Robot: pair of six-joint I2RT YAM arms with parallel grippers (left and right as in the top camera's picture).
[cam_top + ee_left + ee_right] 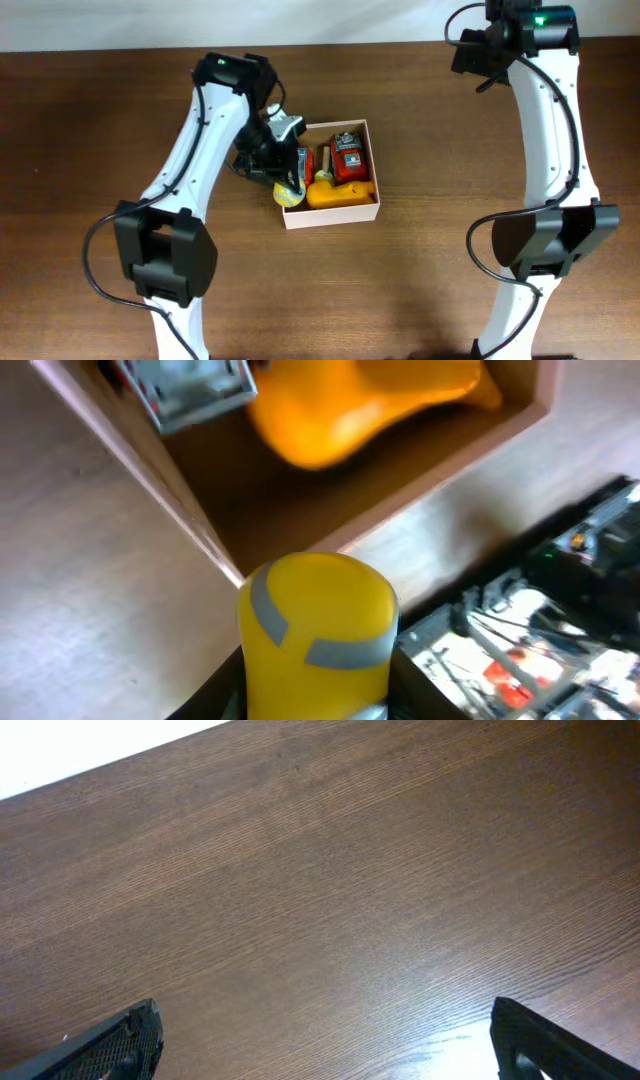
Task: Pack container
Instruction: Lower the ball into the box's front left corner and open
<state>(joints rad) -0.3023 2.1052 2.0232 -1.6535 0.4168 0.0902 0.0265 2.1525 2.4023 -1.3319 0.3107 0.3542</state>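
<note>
1. While the packing stands partly done, the left arm (200, 130) bends over the dark wooden worktop (100, 120), its jaws pinching a yellow toy (315, 625) with grey bands by its sides.
2. The yellow toy hangs at the corner of the container (335, 213) nearest that arm. The left wrist view shows the toy well above the tan floor. Whether it has fully cleared the thin white wall cannot be told.
3. The container sits flat near the middle of the worktop, between the two arms and closer to the left one.
4. Four pieces already lie inside it: a small grey-and-red piece (305, 160) against the left wall, a wooden-handled piece in the middle, a rounded orange toy (335, 193) along the front, and a red toy (349, 158) toward the far right corner.
5. The orange toy and the red toy lie close together, leaving a patch of bare floor in the corner below the yellow toy.
6. The right arm (545, 130) stands well apart at the far right edge. Its jaws are spread wide and hold nothing, and its wrist view shows only bare wood.
7. No loose toy shows on the worktop, so the yellow toy appears to be the last piece to pack.
8. By that reading most of the job is finished. What is left is to lower the yellow toy into the free corner and let go.
</note>
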